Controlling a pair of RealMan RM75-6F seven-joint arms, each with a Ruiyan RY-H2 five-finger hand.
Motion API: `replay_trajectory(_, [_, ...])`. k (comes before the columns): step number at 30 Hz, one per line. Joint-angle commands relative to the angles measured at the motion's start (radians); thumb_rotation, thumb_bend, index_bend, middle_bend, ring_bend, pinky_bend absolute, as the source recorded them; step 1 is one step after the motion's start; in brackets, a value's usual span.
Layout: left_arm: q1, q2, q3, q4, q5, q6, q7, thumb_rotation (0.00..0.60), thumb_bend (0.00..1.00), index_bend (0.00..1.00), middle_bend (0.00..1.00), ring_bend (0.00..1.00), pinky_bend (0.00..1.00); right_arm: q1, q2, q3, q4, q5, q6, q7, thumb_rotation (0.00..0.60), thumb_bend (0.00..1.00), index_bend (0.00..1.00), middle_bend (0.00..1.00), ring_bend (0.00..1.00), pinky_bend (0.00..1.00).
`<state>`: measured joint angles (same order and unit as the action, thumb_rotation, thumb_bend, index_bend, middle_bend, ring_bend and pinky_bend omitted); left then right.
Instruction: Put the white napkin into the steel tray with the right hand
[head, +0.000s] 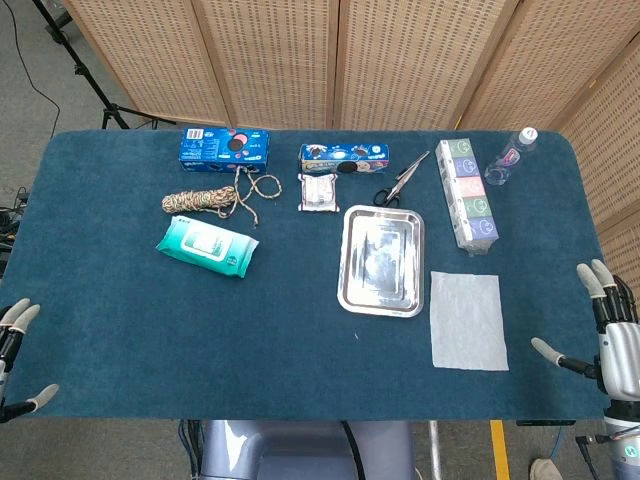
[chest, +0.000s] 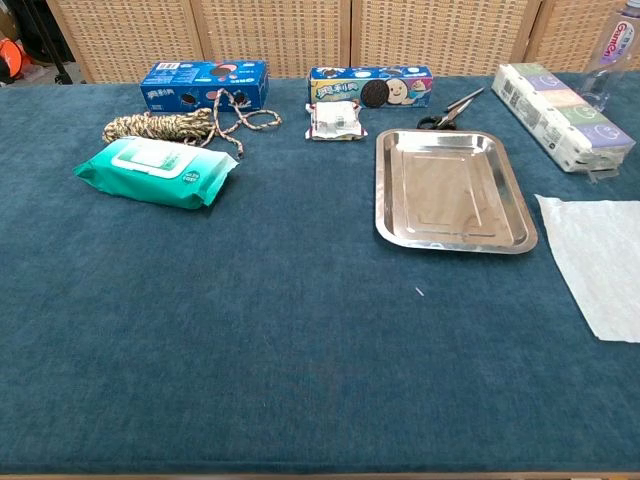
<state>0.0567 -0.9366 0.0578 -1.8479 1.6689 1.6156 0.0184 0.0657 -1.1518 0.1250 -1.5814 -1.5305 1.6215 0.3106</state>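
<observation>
While the white napkin (head: 466, 320) lies flat on the blue desk (head: 300, 330), just beside the steel tray (head: 352, 290) on its right and nearer the front edge, nothing has yet been picked up: the task sits at its very first step. The right hand (head: 600, 330) hangs off the desk's right front corner, well apart from the napkin, fingers spread and holding nothing. The left hand (head: 18, 355) waits at the opposite front corner, also spread and empty; the chest view shows neither hand.

I'd judge the next move is a reach inward and to the left, bringing the right hand over the napkin. A thin sheet lying flat on cloth gives little to catch, so the hand will likely need to press down and pinch up an edge or a fold, perhaps the near right edge that lies closest to it. From there it is a short carry leftward over the tray's raised rim, and the tray's bare bottom has room for it.

A tissue pack (head: 468, 195), scissors (head: 402, 182) and a water bottle (head: 510, 160) lie behind the tray, out of the path.
</observation>
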Motion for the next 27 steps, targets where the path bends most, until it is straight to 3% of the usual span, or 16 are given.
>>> replay_trajectory(1, [0.0, 0.001, 0.0, 0.001, -0.001, 0.0, -0.003, 0.6, 0.0, 0.0, 0.0, 0.0, 0.0, 0.0, 0.002, -0.001, -0.002, 0.0, -0.004, 0.002, 0.6, 0.0, 0.11, 0.0, 0.0, 0.0])
replay_trajectory(8, [-0.002, 0.003, -0.005, -0.005, -0.013, -0.004, 0.0, 0.6, 0.0, 0.0, 0.0, 0.0, 0.0, 0.057, 0.011, 0.007, -0.021, 0.028, -0.12, 0.004, 0.6, 0.01, 0.22, 0.0, 0.0, 0.0])
replay_trajectory(11, [-0.002, 0.002, -0.006, -0.008, -0.013, -0.003, 0.003, 0.6, 0.0, 0.0, 0.0, 0.0, 0.0, 0.102, 0.018, 0.024, -0.029, 0.073, -0.209, -0.018, 0.6, 0.08, 0.27, 0.0, 0.0, 0.0])
replay_trajectory(16, [-0.007, 0.002, -0.015, -0.01, -0.039, -0.014, 0.005, 0.6, 0.0, 0.0, 0.0, 0.0, 0.0, 0.214, 0.01, 0.097, -0.029, 0.235, -0.399, -0.108, 0.6, 0.27, 0.37, 0.0, 0.0, 0.0])
replay_trajectory(20, [-0.013, 0.004, -0.024, -0.011, -0.073, -0.032, 0.0, 0.6, 0.0, 0.0, 0.0, 0.0, 0.0, 0.335, -0.046, 0.163, 0.04, 0.454, -0.578, -0.243, 0.6, 0.39, 0.38, 0.0, 0.0, 0.0])
replay_trajectory(27, [-0.023, 0.002, -0.03, -0.015, -0.095, -0.055, 0.013, 0.6, 0.0, 0.0, 0.0, 0.0, 0.0, 0.422, -0.107, 0.175, 0.122, 0.661, -0.67, -0.415, 0.6, 0.41, 0.38, 0.0, 0.0, 0.0])
